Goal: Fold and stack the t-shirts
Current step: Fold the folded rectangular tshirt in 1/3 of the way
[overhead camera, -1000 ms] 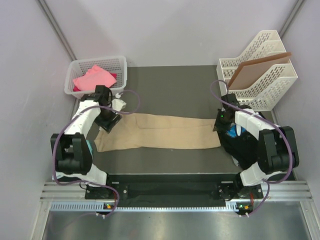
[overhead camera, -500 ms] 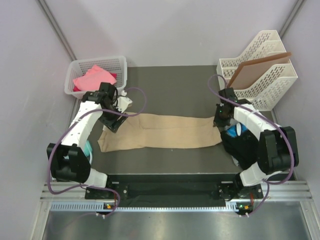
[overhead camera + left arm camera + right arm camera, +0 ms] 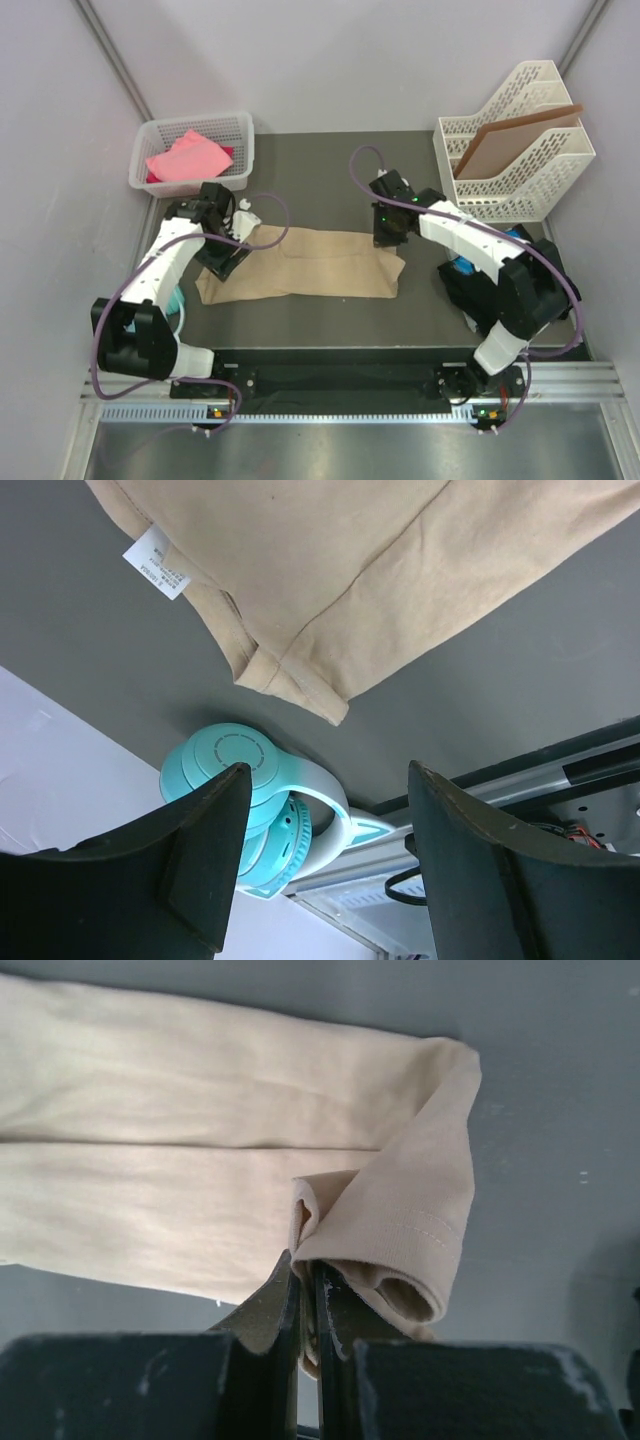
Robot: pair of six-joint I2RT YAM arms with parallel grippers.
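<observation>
While tight on tee (image 3: 200, 1160), R gripper (image 3: 305, 1272)

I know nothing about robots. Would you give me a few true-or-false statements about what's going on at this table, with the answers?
1. The right claw pinches an edge of the tan shirt. True.
2. The left claw is clamped on the tan shirt. False: it is open and holds nothing.
3. The pink shirt lies in the white basket. True.
4. The brown board lies flat on the table. False: it stands in the white file rack.
</observation>
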